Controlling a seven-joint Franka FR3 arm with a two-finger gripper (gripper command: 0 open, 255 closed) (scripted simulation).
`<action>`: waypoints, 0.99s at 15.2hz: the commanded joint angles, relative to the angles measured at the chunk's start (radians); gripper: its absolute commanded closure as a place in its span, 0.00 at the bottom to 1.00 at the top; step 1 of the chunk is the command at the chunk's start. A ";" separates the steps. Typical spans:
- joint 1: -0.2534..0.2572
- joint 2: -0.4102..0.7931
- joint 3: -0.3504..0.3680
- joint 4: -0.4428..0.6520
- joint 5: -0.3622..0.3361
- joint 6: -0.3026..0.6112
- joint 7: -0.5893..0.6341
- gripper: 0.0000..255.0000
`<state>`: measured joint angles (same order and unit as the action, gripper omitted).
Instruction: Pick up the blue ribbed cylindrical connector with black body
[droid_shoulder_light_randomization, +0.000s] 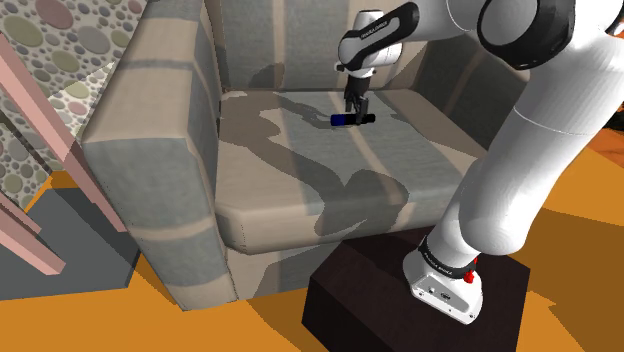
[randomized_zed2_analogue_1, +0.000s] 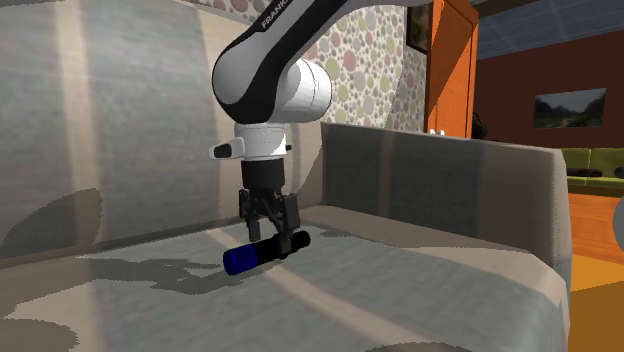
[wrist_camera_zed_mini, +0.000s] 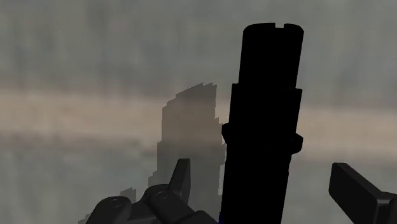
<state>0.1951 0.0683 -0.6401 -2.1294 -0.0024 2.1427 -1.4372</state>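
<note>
A room with spotted wallpaper (droid_shoulder_light_randomization: 70, 40) and an orange floor (droid_shoulder_light_randomization: 90, 315) is glimpsed at the shoulder view's left. The middle is taken up by a grey-beige armchair (droid_shoulder_light_randomization: 150, 160), whose seat (droid_shoulder_light_randomization: 290, 180) looks soft and may yield when pressed. At upper centre the gripper (droid_shoulder_light_randomization: 354, 110) is held low, its fingers spread. The connector (droid_shoulder_light_randomization: 352, 119) lies between them on the seat, untouched. It is judged light, stiff and ribbed (liable to roll). It is best clasped across the black body (randomized_zed2_analogue_1: 282, 244), beside the blue end (randomized_zed2_analogue_1: 238, 260).
</note>
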 joint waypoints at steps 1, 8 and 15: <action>-0.002 0.016 0.000 -0.013 0.011 0.027 -0.008 0.00; -0.003 0.021 0.001 -0.017 0.015 0.035 -0.010 1.00; -0.001 0.004 0.000 -0.004 0.003 0.009 -0.003 1.00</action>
<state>0.1928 0.0827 -0.6399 -2.1356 0.0080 2.1610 -1.4455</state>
